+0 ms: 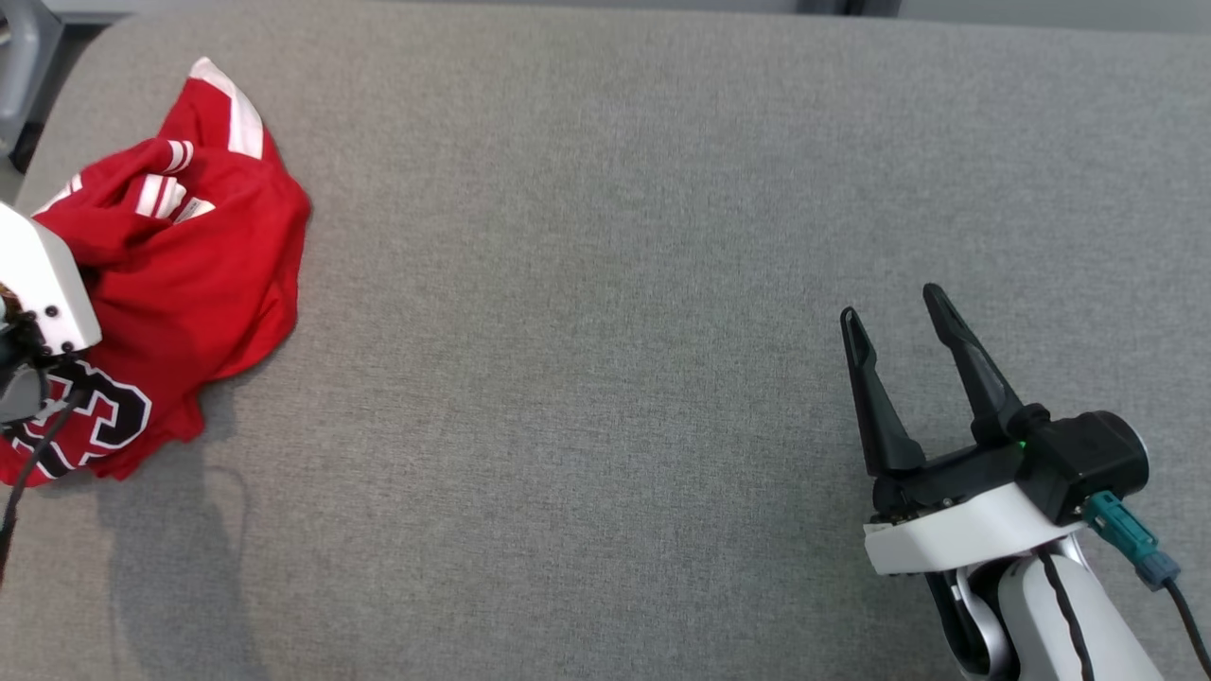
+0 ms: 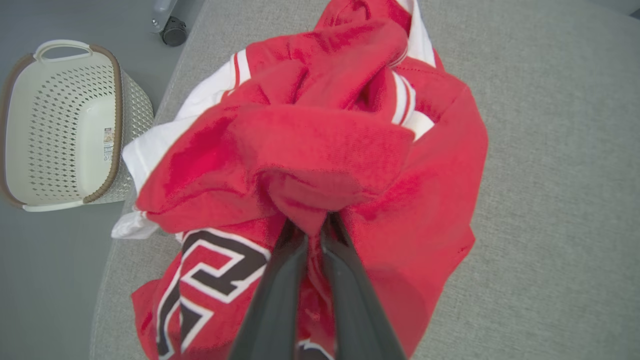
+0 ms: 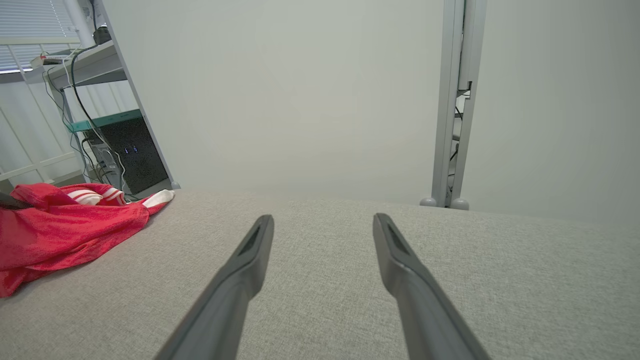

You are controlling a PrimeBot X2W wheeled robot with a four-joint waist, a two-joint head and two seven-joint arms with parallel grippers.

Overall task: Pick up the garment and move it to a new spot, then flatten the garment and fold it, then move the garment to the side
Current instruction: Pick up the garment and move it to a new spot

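The garment (image 1: 189, 274) is a crumpled red jersey with white stripes and a black-and-white number, bunched at the left edge of the grey fabric surface (image 1: 605, 284). In the left wrist view my left gripper (image 2: 314, 227) is shut on a raised fold of the garment (image 2: 325, 140). Its white wrist housing (image 1: 43, 284) shows at the far left of the head view, and it hides the fingertips there. My right gripper (image 1: 889, 305) hovers open at the lower right, far from the garment, with nothing between its fingers (image 3: 250, 260). The garment (image 3: 60, 230) lies at that view's left.
A white perforated basket (image 2: 60, 125) stands on the floor just beyond the surface's left edge, next to the garment. A caster wheel (image 2: 172, 30) is nearby. Behind the surface are a shelf with a computer (image 3: 130, 155) and a grey post (image 3: 452, 100).
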